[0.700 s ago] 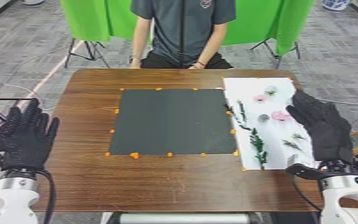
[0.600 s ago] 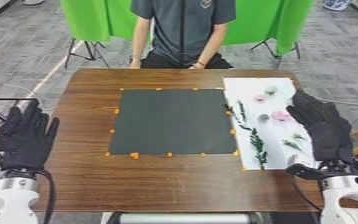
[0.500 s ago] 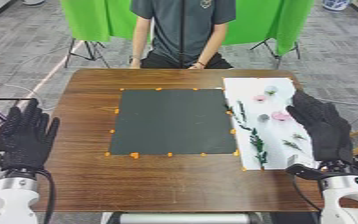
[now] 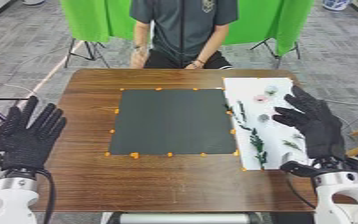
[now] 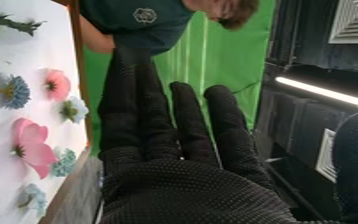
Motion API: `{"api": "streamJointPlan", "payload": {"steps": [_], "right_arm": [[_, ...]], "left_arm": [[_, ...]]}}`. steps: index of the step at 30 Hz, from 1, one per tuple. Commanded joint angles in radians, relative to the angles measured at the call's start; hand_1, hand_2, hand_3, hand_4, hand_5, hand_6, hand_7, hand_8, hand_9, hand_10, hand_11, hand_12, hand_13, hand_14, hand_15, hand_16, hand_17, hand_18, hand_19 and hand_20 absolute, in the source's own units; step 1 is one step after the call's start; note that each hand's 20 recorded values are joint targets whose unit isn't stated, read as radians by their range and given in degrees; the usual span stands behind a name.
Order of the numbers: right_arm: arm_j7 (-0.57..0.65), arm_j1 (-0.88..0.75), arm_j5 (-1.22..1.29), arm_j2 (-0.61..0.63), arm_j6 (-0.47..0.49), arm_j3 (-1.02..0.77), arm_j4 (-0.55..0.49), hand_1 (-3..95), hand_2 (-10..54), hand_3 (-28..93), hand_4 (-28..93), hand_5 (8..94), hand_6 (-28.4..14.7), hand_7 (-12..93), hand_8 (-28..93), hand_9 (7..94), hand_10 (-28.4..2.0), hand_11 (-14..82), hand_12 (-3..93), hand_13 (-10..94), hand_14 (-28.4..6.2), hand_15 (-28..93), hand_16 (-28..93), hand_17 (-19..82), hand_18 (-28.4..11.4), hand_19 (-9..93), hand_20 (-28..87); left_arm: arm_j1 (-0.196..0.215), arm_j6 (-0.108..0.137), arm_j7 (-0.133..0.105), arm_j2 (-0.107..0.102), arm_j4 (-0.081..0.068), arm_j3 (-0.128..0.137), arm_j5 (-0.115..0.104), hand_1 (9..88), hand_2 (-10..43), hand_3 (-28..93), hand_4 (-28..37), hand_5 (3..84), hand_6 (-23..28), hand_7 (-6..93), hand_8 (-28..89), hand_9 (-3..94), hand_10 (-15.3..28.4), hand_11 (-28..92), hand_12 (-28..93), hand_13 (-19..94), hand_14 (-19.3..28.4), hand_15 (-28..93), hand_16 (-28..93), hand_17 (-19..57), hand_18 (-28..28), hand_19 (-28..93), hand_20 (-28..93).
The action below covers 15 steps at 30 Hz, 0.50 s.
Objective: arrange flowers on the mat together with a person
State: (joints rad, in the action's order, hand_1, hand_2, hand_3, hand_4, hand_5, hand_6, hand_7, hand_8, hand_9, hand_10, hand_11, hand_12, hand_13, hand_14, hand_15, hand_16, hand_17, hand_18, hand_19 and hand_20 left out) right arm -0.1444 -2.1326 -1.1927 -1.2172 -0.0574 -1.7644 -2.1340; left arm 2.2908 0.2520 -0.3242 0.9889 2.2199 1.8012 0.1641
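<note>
In the head view my left hand (image 4: 27, 137) is open over the table's left edge, fingers straight and spread. My right hand (image 4: 316, 127), also open, hovers at the right side of the white sheet (image 4: 273, 90), partly covering it. The dark mat (image 4: 171, 121) lies bare in the middle. On the sheet are green sprigs (image 4: 257, 144), a pink flower (image 4: 261, 98) and a blue-grey flower (image 4: 263, 118). In the right wrist view my right hand (image 5: 193, 190) has straight fingers and holds nothing; beside it lie a large pink flower (image 5: 33, 148) and a blue flower (image 5: 15, 92).
The brown table (image 4: 149, 182) has orange markers around the mat. A person sits at the far edge, hands (image 4: 196, 65) low by the lap. Green cloth (image 4: 273, 25) hangs behind.
My right hand has shifted slightly inward over the sheet, its fingers closing slightly and covering the larger pink flower. My left hand's fingers have closed somewhat. The person has shifted slightly.
</note>
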Motion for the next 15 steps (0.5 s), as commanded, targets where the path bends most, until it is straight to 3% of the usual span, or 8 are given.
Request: {"api": "streamJointPlan", "payload": {"steps": [1, 3, 5, 6, 9, 11, 15], "right_arm": [[0.026, 0.028, -0.021, 0.015, -0.035, 0.031, 0.006, 1.8, 13.9, 71, -28, 33.8, -4.6, 10, -10, 48.7, -13.3, 10.1, 11.7, 41, -12.9, 24, 15, 15, -17.3, 48, 21], [0.026, 0.029, -0.019, 0.013, -0.034, 0.029, 0.006, 1.2, 14.4, 74, -28, 37.0, -4.0, 11, -11, 49.8, -13.0, 10.2, 11.9, 36, -12.3, 17, 15, 13, -15.4, 39, 16], [0.023, 0.028, -0.026, 0.012, -0.035, 0.025, 0.006, 1.0, 14.7, 75, -28, 41.1, -3.8, 12, -12, 49.9, -13.1, 9.5, 11.2, 34, -10.9, 13, 14, 13, -13.5, 33, 13], [0.02, 0.025, -0.027, 0.012, -0.037, 0.023, 0.005, 1.0, 14.7, 76, -28, 43.3, -4.1, 12, -12, 49.7, -13.1, 9.1, 10.7, 32, -10.0, 11, 13, 13, -12.0, 30, 12], [0.014, 0.025, -0.035, 0.023, -0.067, 0.027, 0.008, 1.1, 14.8, 78, -28, 48.1, -6.6, 12, -13, 47.3, -13.3, 8.5, 9.2, 30, -8.5, 8, 11, 13, -7.9, 24, 9], [0.013, 0.022, -0.036, 0.02, -0.064, 0.024, 0.005, 2.5, 14.2, 81, -28, 51.3, -7.9, 11, -13, 44.4, -13.5, 8.4, 7.7, 26, -7.2, 7, 9, 13, -5.6, 21, 7], [0.019, 0.023, -0.036, 0.021, -0.055, 0.023, 0.006, 3.8, 13.6, 82, -28, 52.2, -8.5, 11, -13, 43.0, -13.7, 8.6, 6.8, 26, -6.9, 7, 7, 13, -5.2, 21, 6]], "left_arm": [[0.015, -0.004, 0.031, 0.021, 0.0, 0.012, -0.016, 24.0, 13.3, 69, -28.3, 24.4, 3.2, 14.2, -16, 41.2, 16.9, 21, 8, 28, 13.4, 18, -7, -3.7, 11.3, 24, 9], [0.016, -0.03, 0.043, 0.025, -0.007, 0.016, -0.004, 24.0, 13.4, 69, -28.3, 30.1, 7.4, 10.4, -13, 44.8, 18.5, 24, 11, 30, 15.8, 22, -5, -4.2, 12.4, 26, 10], [0.016, -0.036, 0.045, 0.026, -0.008, 0.015, -0.005, 23.7, 13.9, 68, -28.3, 42.8, 12.0, 7.8, -11, 49.1, 19.8, 28, 13, 33, 17.5, 28, -4, -4.6, 13.3, 27, 11], [0.016, -0.029, 0.043, 0.026, -0.005, 0.013, -0.006, 23.6, 14.0, 68, -28.3, 45.3, 12.4, 7.8, -10, 49.6, 19.8, 28, 13, 33, 17.8, 30, -4, -4.6, 13.5, 28, 11], [0.015, 0.014, 0.02, 0.02, 0.005, 0.006, -0.037, 23.3, 14.0, 69, -28.3, 49.0, 11.9, 10.0, -9, 46.4, 19.1, 26, 12, 33, 17.8, 32, -4, -4.7, 13.7, 28, 11], [0.02, 0.017, 0.013, 0.021, 0.007, 0.008, -0.051, 23.2, 13.8, 70, -28.3, 48.9, 10.9, 12.3, -8, 43.6, 18.7, 26, 12, 32, 17.5, 33, -4, -5.0, 13.8, 29, 12], [0.028, 0.018, 0.011, 0.021, 0.008, 0.012, -0.054, 23.5, 13.6, 70, -28.3, 46.9, 9.7, 13.3, -9, 41.5, 18.2, 25, 12, 31, 17.3, 34, -4, -5.2, 14.0, 29, 12]]}}
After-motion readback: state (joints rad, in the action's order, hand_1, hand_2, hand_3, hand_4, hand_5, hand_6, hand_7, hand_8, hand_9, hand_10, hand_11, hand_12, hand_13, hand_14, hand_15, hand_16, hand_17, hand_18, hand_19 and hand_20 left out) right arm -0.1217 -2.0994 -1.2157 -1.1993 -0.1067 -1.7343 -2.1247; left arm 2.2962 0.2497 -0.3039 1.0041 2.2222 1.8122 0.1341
